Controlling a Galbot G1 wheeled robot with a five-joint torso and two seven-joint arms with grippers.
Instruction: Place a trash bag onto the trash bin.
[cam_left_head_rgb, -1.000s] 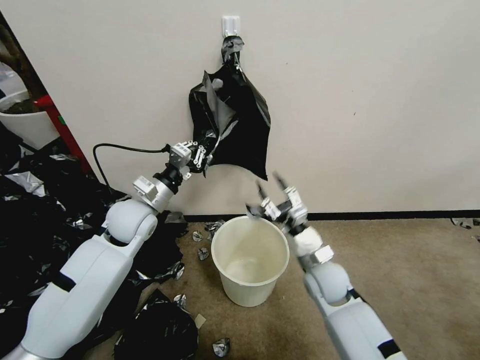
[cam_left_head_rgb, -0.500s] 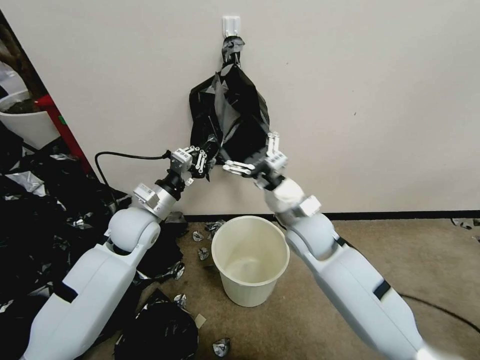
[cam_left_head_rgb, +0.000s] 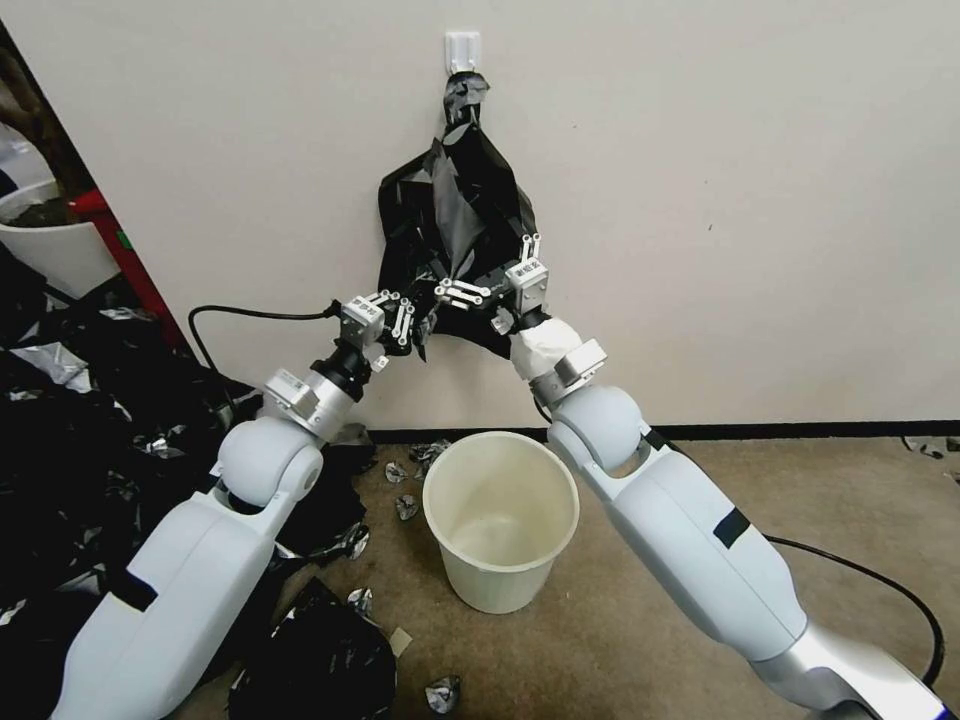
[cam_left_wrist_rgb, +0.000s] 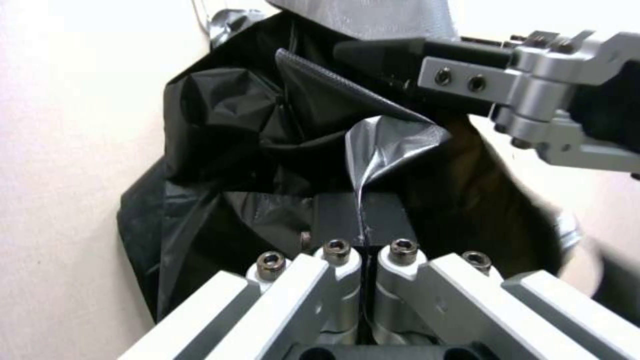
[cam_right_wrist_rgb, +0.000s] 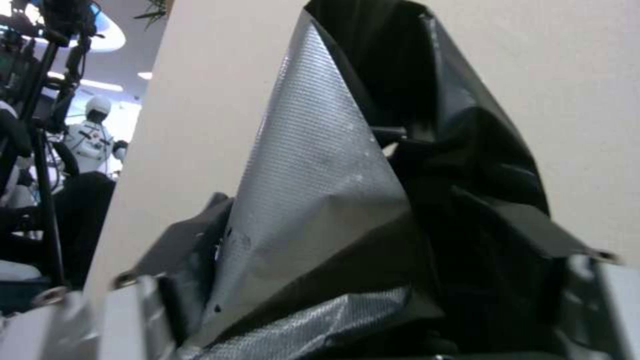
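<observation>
Left gripper fingers pinch trash bag; right gripper fingers spread around it.

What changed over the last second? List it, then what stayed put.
The right end effector rose from beside the bin's rim to the bag hanging on the wall hook, its fingers open around the bag's lower part. The bag's lower edge stayed at about the same height. The left end effector stayed shut on the bag's lower left edge. Bin and hook did not move.

Head high; both wrists close on trash bag
</observation>
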